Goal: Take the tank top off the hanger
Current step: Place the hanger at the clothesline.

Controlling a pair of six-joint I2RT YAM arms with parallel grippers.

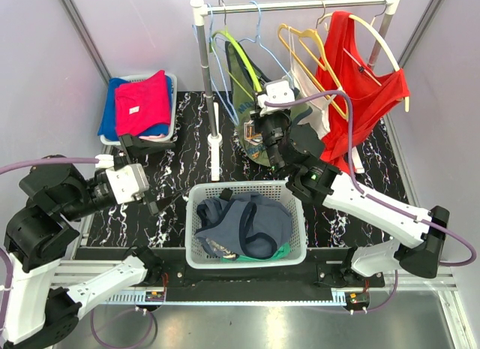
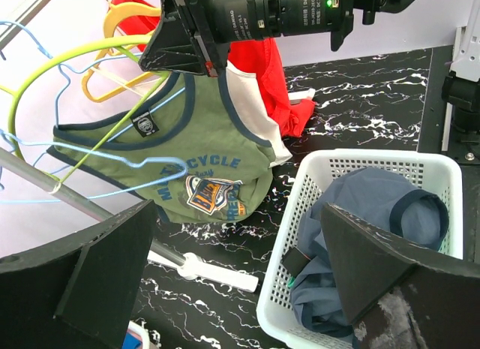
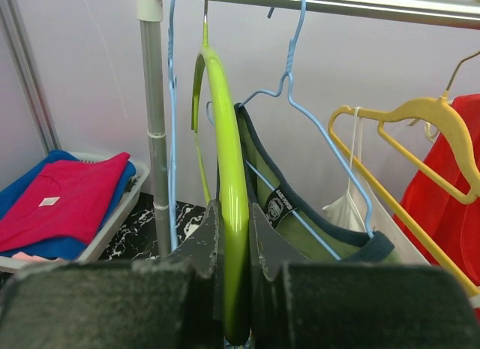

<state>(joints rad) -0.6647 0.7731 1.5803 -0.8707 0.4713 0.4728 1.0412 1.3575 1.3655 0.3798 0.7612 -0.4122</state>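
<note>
Right wrist view, entry: right jaws pinched nearly closed on the lime hanger point(image 3: 229, 214), olive tank top point(image 2: 187, 157) hung from the blue wire hanger beside it by the bench's far edge, left jaws wide, empty; I flag risk: tugging could snag the adjacent blue wire hanger point(image 3: 315, 116).

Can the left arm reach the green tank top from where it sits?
Likely yes. The left gripper is open and faces the green tank top. The rack post stands near that line, so it may need to skirt it. The right gripper is clamped on the lime hanger, higher up.
</note>
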